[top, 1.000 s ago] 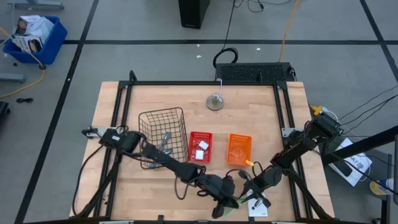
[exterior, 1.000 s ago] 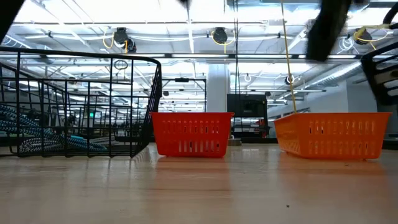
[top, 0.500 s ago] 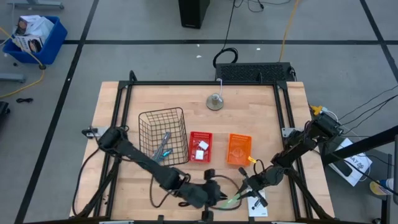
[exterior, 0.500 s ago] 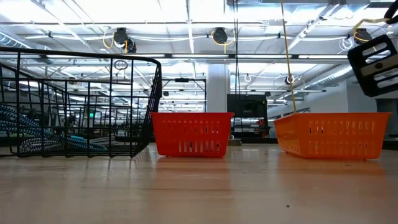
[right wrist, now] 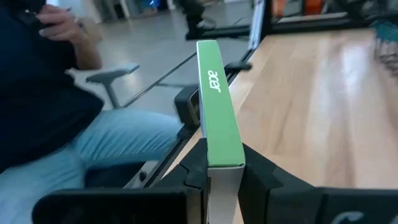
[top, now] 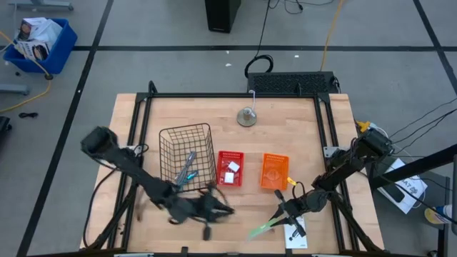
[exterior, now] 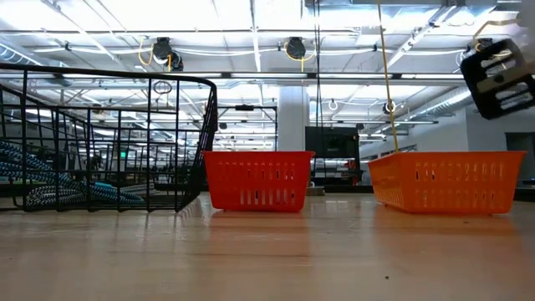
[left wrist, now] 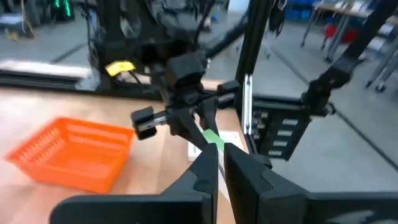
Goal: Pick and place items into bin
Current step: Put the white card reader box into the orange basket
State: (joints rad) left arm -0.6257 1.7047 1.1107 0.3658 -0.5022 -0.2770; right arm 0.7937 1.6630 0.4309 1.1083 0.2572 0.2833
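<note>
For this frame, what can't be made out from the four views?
- Left gripper: motion-blurred in the high view, so what it holds, if anything, cannot be told.
- Items in the red bin: too small in the high view; the bin wall hides them in the low view.
- Green box in the right gripper: lower end hidden between the fingers.

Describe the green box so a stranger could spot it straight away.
Start at the wooden table and go to its near edge on the right, below the orange basket. There the right gripper is shut on a slim green box with the word "acer" along its edge. It is the only green thing there, and the only thing held up off the table.
</note>
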